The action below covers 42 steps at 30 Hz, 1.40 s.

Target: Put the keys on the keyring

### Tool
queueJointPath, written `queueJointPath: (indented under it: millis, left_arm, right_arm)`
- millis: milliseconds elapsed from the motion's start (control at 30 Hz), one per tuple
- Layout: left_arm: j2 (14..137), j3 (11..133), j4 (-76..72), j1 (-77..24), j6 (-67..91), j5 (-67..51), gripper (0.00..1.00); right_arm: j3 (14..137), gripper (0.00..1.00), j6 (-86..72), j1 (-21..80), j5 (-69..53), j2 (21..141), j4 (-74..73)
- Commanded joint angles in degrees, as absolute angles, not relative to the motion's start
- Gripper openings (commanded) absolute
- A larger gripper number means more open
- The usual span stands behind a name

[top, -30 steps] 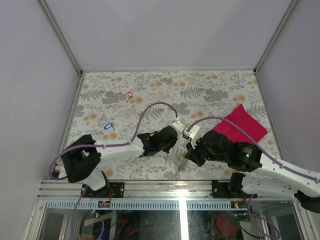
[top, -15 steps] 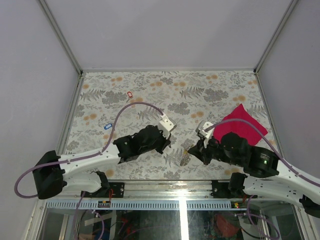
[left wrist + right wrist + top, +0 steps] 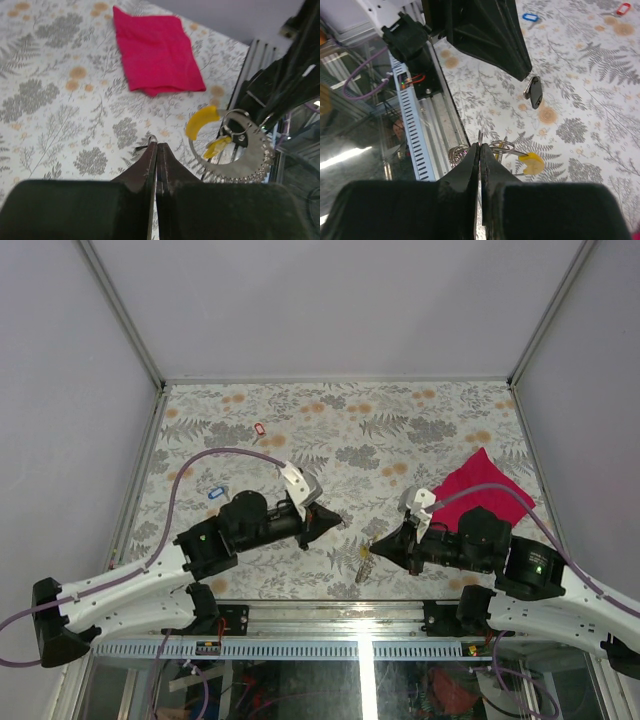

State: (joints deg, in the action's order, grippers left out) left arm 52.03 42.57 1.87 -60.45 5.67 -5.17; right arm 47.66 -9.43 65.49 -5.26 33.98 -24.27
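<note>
Here, seen from above, two robot arms meet over the near middle of a floral table. The left gripper has its fingers pressed together on a tiny black key, which hangs from the tips. The right gripper, close by, is also pressed together and appears to pinch the thin wire of the ring, held high up near the table's front edge. A curved yellow piece hangs on the ring. A blue key and a red key lie well apart on the left of the table, and a magenta cloth lies to the right.

The ring is probably light, stiff and slippery, likely to swivel in a pinch, so it is best gripped across the wire, away from its split end. The keys look hard and almost weightless, and each is best taken by the flat of its plastic head, clear of the hole
</note>
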Motion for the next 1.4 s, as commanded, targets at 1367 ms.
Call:
queueJointPath:
  millis: [1367]
  left_arm:
    - [44.25,51.29,-8.69,-60.82,2.35,-36.72,0.00]
  right_arm:
    - [45.00,0.00,-14.38,65.76,-24.15,33.65,11.34]
